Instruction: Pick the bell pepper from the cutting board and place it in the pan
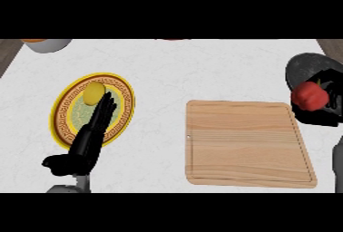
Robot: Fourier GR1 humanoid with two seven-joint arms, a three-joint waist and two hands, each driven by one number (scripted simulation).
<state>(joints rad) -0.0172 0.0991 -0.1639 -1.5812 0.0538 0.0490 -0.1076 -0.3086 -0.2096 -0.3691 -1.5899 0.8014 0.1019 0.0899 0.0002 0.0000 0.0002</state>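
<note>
One red bell pepper (308,94), one dark pan (309,63), one wooden cutting board (248,145), one patterned plate (67,122) bearing one yellow item (92,91), and one bowl (47,44) occupy the worktop (201,68). The right robot hand (333,103) curls round the bell pepper over the pan's near rim. The left robot hand (90,136), fingers straight and holding nothing, lies over the plate, its fingertips just beside the yellow item.

Your right hand (331,104) curls round the bell pepper (309,95) at the pan's (307,67) edge, with the cutting board (248,145) just to its left. Your left hand (85,144) lies open, its fingers stretched over a plate (63,109), and a yellow piece of food (92,92) sits just beyond them.
</note>
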